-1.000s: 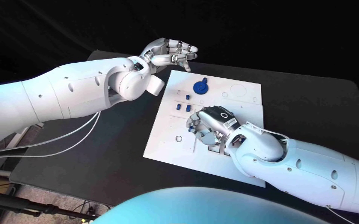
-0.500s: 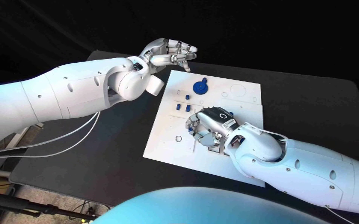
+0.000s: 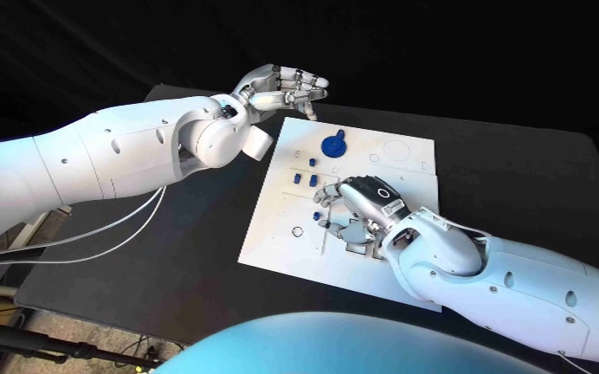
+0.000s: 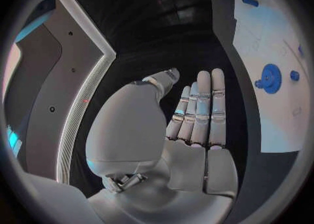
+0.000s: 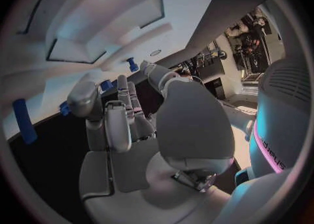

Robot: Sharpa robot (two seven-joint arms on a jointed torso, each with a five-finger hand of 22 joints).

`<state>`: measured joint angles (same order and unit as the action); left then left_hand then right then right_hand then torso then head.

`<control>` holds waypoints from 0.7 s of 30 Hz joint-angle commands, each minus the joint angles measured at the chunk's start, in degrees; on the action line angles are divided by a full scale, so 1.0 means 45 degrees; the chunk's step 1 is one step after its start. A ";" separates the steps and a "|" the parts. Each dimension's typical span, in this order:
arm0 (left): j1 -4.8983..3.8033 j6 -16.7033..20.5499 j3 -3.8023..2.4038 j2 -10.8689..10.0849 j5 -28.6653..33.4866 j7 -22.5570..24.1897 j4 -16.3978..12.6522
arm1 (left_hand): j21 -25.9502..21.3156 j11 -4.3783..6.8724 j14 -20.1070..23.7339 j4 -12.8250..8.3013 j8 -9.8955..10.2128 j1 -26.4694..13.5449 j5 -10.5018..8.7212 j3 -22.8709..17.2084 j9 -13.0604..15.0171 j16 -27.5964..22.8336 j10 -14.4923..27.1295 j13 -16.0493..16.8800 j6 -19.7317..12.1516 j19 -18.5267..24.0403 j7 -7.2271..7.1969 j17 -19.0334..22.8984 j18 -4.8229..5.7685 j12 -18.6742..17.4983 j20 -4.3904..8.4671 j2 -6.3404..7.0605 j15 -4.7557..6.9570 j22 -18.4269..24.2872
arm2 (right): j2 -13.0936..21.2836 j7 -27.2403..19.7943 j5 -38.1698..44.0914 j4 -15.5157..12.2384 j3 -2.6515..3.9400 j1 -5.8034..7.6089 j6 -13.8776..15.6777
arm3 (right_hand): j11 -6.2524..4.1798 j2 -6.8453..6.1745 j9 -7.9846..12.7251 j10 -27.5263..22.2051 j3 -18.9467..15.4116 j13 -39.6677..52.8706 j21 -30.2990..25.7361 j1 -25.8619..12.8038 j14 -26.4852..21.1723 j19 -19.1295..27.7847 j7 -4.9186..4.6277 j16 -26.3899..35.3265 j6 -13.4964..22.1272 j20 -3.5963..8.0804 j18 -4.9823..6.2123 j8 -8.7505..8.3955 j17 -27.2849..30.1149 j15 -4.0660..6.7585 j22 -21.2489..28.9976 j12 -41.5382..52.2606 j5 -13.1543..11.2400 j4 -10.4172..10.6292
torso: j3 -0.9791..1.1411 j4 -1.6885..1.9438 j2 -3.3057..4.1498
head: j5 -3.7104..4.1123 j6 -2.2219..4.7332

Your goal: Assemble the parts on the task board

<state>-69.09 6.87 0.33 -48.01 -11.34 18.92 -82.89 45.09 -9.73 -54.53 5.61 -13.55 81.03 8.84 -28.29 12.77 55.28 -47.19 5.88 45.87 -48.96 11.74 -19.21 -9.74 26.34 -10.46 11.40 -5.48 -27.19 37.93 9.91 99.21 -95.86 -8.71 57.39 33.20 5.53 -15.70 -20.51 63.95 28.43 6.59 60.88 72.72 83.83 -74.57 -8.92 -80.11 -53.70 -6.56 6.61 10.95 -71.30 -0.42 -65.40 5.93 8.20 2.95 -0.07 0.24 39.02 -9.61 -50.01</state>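
While the right hand (image 3: 356,205) has slid a little to the right over the task board (image 3: 281,240), a small blue part (image 3: 318,216) now lies bare just beside its curled fingers; whether they pinch anything I cannot tell. Farther on stand small blue pegs (image 3: 304,179) and a blue gear (image 3: 333,144), and beyond the board's far corner the left hand (image 3: 285,87) hovers, fingers loosely spread, holding nothing, blocking nothing.

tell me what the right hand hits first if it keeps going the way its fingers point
Probably the small blue parts standing on the task board, just ahead of the right hand; depth is unclear.
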 commanded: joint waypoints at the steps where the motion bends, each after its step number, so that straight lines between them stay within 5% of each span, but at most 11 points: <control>1: -0.0007 -0.0337 -0.0008 -0.0006 0.0060 -0.0014 -0.0014 | -0.0075 -0.0021 0.0077 -0.0001 -0.0079 -0.0077 -0.0053 0.0092 0.0015 0.0076 0.0084 0.0015 -0.0096 -0.0065 0.0403 -0.0012 -0.0165 0.0042 -0.0057 -0.0004 0.0005 0.0013 | 0.0343 0.0084 -0.0072 -0.0380 0.0035 0.0084 0.0610 | 0.0014 0.0100 0.0012 -0.0074 -0.0182 -0.0013 0.0018 0.0210 0.0481 -0.0020 -0.0043 0.0019 -0.0004 -0.0021 0.0043 -0.0065 -0.0009 -0.0094 -0.0050 0.0113 0.0103 0.0052 | 0.0001 -0.0007 0.0000 | 0.0022 0.0002; 7: -0.0007 -0.0367 -0.0007 -0.0044 0.0060 -0.0029 -0.0013 | -0.0095 -0.0027 0.0084 0.0000 -0.0111 -0.0067 -0.0052 0.0116 0.0023 0.0094 0.0139 0.0027 -0.0131 -0.0091 0.0409 -0.0017 -0.0166 0.0091 -0.0061 -0.0010 0.0001 0.0030 | 0.1560 0.0205 -0.0659 -0.1139 0.0098 0.0754 0.0099 | 0.0021 0.0195 0.0011 -0.0017 -0.0356 0.0002 0.0255 0.0295 0.0529 -0.0198 -0.0069 -0.0076 -0.0176 -0.0028 -0.0014 -0.0042 -0.0129 -0.0101 -0.0256 0.0283 0.0262 0.0175 | -0.0010 -0.0013 -0.0014 | 0.0175 0.0086; 12: -0.0006 -0.0380 -0.0006 -0.0055 0.0060 -0.0029 0.0010 | -0.0095 -0.0027 0.0084 0.0000 -0.0111 -0.0067 -0.0052 0.0116 0.0023 0.0094 0.0139 0.0027 -0.0131 -0.0091 0.0409 -0.0017 -0.0166 0.0091 -0.0061 -0.0010 0.0001 0.0030 | 0.2501 0.0259 -0.1461 -0.1274 0.0125 0.1453 -0.1435 | 0.0068 0.0186 0.0072 -0.0369 -0.0776 -0.0087 0.0157 0.0374 0.0519 -0.0176 -0.0097 -0.0076 -0.0093 -0.0053 0.0000 -0.0167 -0.0080 -0.0153 -0.0193 0.0236 0.0279 0.0303 | -0.0019 -0.0029 -0.0022 | 0.0383 0.0225; 13: -0.0006 -0.0385 -0.0005 -0.0054 0.0060 -0.0028 0.0015 | -0.0095 -0.0027 0.0084 0.0000 -0.0111 -0.0067 -0.0052 0.0116 0.0023 0.0094 0.0139 0.0027 -0.0131 -0.0091 0.0409 -0.0017 -0.0166 0.0091 -0.0061 -0.0010 0.0001 0.0030 | 0.2673 0.0266 -0.1545 -0.1269 0.0128 0.1571 -0.1792 | 0.0131 0.0343 0.0148 -0.0741 -0.1485 -0.0194 -0.0105 0.0553 0.0461 -0.0039 -0.0101 0.0018 0.0132 -0.0112 0.0034 -0.0348 0.0104 -0.0140 -0.0004 0.0175 0.0317 0.0429 | -0.0019 -0.0032 -0.0025 | 0.0421 0.0262; 15: -0.0005 -0.0397 -0.0004 -0.0050 0.0060 -0.0028 0.0023 | -0.0095 -0.0027 0.0084 0.0000 -0.0111 -0.0067 -0.0052 0.0116 0.0023 0.0094 0.0139 0.0027 -0.0131 -0.0091 0.0409 -0.0017 -0.0166 0.0091 -0.0061 -0.0010 0.0001 0.0030 | 0.2966 0.0289 -0.1653 -0.1257 0.0133 0.1735 -0.2389 | 0.0218 0.1063 0.0356 -0.1540 -0.5079 -0.0546 -0.0806 0.1893 0.0358 0.0249 -0.0051 0.0221 0.0497 -0.0175 0.0165 -0.0744 0.0545 -0.0237 0.0482 0.0293 0.0441 0.1456 | -0.0019 -0.0031 -0.0023 | 0.0503 0.0293; 16: -0.0005 -0.0401 -0.0003 -0.0048 0.0060 -0.0028 0.0029 | -0.0095 -0.0027 0.0084 0.0000 -0.0111 -0.0067 -0.0052 0.0116 0.0023 0.0094 0.0139 0.0027 -0.0131 -0.0091 0.0409 -0.0017 -0.0166 0.0091 -0.0061 -0.0010 0.0001 0.0030 | 0.3078 0.0304 -0.1689 -0.1246 0.0134 0.1790 -0.2636 | 0.0212 0.1011 0.0375 -0.1612 -0.5352 -0.0574 -0.0872 0.2060 0.0345 0.0267 -0.0043 0.0248 0.0498 -0.0175 0.0180 -0.0768 0.0606 -0.0264 0.0526 0.0320 0.0414 0.1666 | -0.0012 -0.0030 -0.0018 | 0.0547 0.0310; 17: -0.0005 -0.0404 -0.0002 -0.0049 0.0060 -0.0027 0.0035 | -0.0095 -0.0027 0.0084 0.0000 -0.0111 -0.0067 -0.0052 0.0116 0.0023 0.0094 0.0139 0.0027 -0.0131 -0.0091 0.0409 -0.0017 -0.0166 0.0091 -0.0061 -0.0010 0.0001 0.0030 | 0.3168 0.0320 -0.1717 -0.1229 0.0135 0.1833 -0.2843 | 0.0239 0.0973 0.0450 -0.1807 -0.6044 -0.0614 -0.1064 0.2939 0.0317 0.0279 -0.0050 0.0296 0.0431 -0.0197 0.0201 -0.0850 0.0756 -0.0277 0.0636 0.0518 0.0418 0.2821 | -0.0002 -0.0024 -0.0006 | 0.0569 0.0319; 21: -0.0005 -0.0419 0.0002 -0.0049 0.0060 -0.0031 0.0052 | -0.0095 -0.0027 0.0084 0.0000 -0.0111 -0.0067 -0.0052 0.0116 0.0023 0.0094 0.0139 0.0027 -0.0131 -0.0091 0.0409 -0.0017 -0.0166 0.0091 -0.0061 -0.0010 0.0001 0.0030 | 0.3350 0.0325 -0.1762 -0.1138 0.0136 0.1922 -0.3426 | 0.0240 0.0950 0.0462 -0.1878 -0.6136 -0.0621 -0.1230 0.3161 0.0283 0.0337 -0.0035 0.0364 0.0381 -0.0197 0.0231 -0.0855 0.0908 -0.0285 0.0756 0.0560 0.0373 0.3045 | 0.0030 -0.0036 0.0002 | 0.0602 0.0301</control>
<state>-69.09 6.08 0.35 -48.31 -11.33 18.56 -82.63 44.77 -9.93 -54.46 5.62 -13.89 81.03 8.84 -27.98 12.82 55.51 -46.98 5.94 45.67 -49.15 11.54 -19.20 -9.74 26.59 -10.65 11.40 -5.55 -27.11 52.93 10.92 92.74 -101.02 -8.09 65.98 23.64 6.56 -11.63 -18.48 55.77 0.79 3.86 55.34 86.47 84.03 -73.31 -9.19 -78.59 -51.76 -7.39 6.61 7.29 -67.24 -1.24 -61.99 8.28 9.99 16.41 -0.05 0.09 38.97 -7.07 -48.65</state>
